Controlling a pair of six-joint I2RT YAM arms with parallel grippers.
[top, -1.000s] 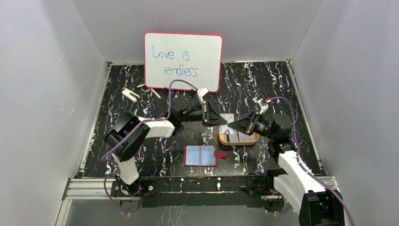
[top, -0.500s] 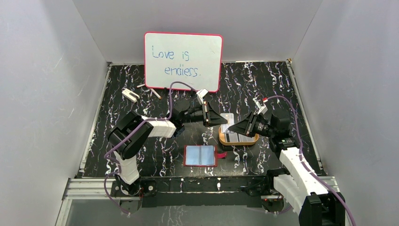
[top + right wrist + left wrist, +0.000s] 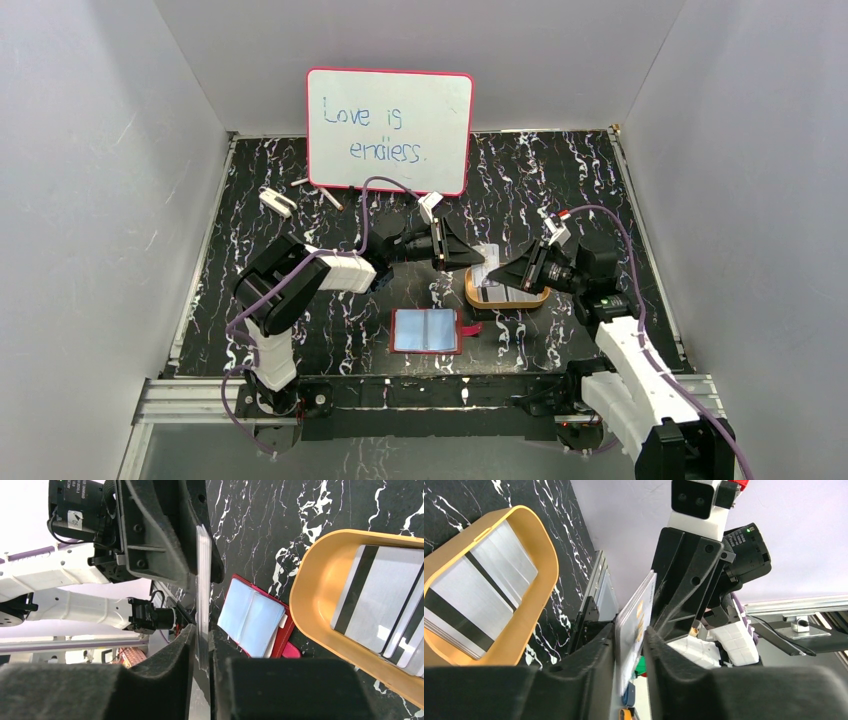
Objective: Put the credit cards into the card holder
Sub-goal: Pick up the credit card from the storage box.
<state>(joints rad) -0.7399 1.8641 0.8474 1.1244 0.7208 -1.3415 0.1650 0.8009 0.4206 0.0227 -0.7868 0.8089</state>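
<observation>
- My right end effector [image 3: 202, 632], a pair of matte black fingers, is pinched onto a thin stack of pale, glossy plastic credit cards [image 3: 638, 611], which it sees edge-on.
- My left end effector [image 3: 630, 635] flanks the same stack's other end with its jaws parted. The stack sits close against one finger, and a gap shows beside the other.
- The stack stands on edge in the air, by the far left corner of the tray and above the black, white-veined, marble-look tabletop [image 3: 560, 170].
- The shallow, smooth tray with a rounded orange rim [image 3: 311, 582] holds more credit cards [image 3: 382, 597]. They are silvery, each with a dark stripe, and lie flat and overlapping.
- The small dark-red, leather-like bifold card holder [image 3: 252, 615] lies open on the tabletop near the tray's near left side. Its grey-blue lining faces up and its red snap tab [image 3: 470, 328] sticks out toward the tray.
</observation>
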